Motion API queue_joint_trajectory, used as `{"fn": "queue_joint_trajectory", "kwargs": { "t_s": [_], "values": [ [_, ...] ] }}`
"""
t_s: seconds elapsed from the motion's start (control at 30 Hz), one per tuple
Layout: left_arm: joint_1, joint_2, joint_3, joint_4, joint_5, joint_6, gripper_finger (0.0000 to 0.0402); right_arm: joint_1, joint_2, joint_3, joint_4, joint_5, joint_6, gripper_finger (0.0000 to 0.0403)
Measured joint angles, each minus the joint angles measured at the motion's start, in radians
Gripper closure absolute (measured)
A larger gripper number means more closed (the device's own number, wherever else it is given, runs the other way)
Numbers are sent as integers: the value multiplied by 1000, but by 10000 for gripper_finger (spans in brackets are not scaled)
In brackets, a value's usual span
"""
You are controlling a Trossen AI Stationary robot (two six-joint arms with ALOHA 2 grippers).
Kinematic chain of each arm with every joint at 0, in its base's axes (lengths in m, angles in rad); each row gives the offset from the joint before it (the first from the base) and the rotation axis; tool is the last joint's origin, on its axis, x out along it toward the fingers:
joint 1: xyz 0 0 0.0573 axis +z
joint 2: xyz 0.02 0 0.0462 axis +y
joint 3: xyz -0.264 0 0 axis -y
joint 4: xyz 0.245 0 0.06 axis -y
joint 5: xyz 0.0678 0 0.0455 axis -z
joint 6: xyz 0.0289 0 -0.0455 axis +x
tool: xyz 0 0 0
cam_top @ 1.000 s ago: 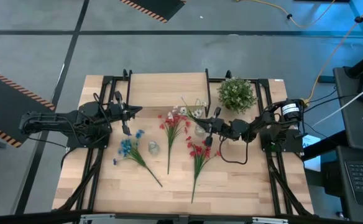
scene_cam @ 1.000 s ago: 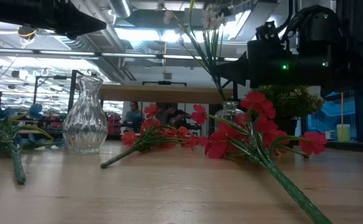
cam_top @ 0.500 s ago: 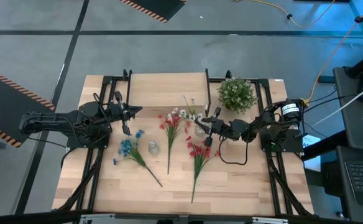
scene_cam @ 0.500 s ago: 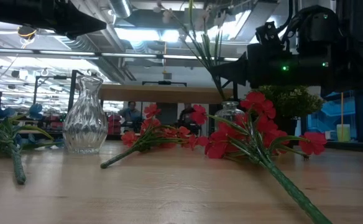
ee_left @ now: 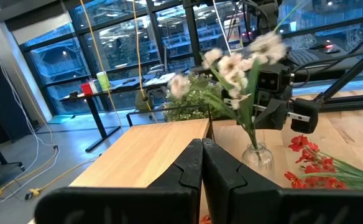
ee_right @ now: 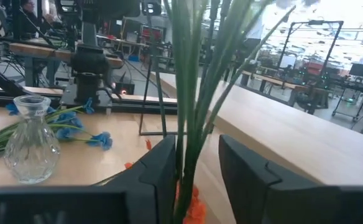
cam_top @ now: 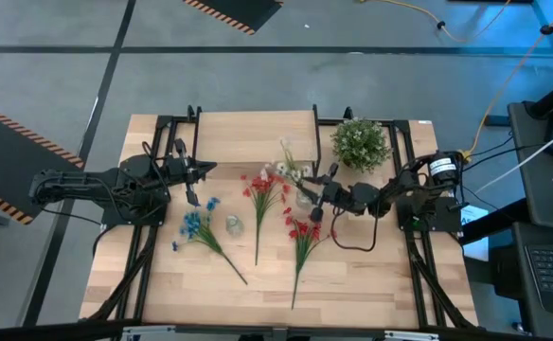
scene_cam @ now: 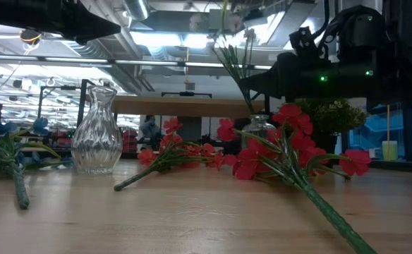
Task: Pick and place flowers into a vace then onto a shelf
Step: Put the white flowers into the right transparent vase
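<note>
- White sprig [cam_top: 291, 163] stands upright in a small glass vase [cam_top: 304, 199] at frame centre of the high view, just below the shelf's lower right corner; left wrist view shows its stems in the vase [ee_left: 257, 155], blooms [ee_left: 243, 59] leaning over.
- Right gripper [cam_top: 316, 194] sits at that vase — fingers [ee_right: 160, 168] parted, stems [ee_right: 191, 81] running up between them, not pinched as far as the right wrist view shows.
- Orange-red sprig [cam_top: 260, 197] lies flat at centre, stem toward the bottom of the frame; red sprig [cam_top: 301, 239] lies just right of it, below the right gripper.
- Blue sprig [cam_top: 201, 229] lies left of centre, beside a second clear vase [cam_top: 233, 225] — empty, upright; low view has that vase [scene_cam: 97, 130] at left.
- Shelf [cam_top: 256, 137] — light wood board on black legs, upper middle of the table [cam_top: 352, 284].
- Bushy green plant [cam_top: 361, 142] upper right of centre, near the shelf's right end.
- Left gripper [cam_top: 193, 185] hangs left of centre, above the blue sprig; fingers [ee_left: 191, 168] pressed together, holding nothing.
</note>
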Motion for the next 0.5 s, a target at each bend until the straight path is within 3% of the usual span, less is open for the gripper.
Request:
{"fn": "queue_joint_trajectory", "kwargs": {
  "t_s": [0.5],
  "values": [
    [0,0,0,0,0,0,398,21,-3,-23,-3,2,40,274]
  ]
}}
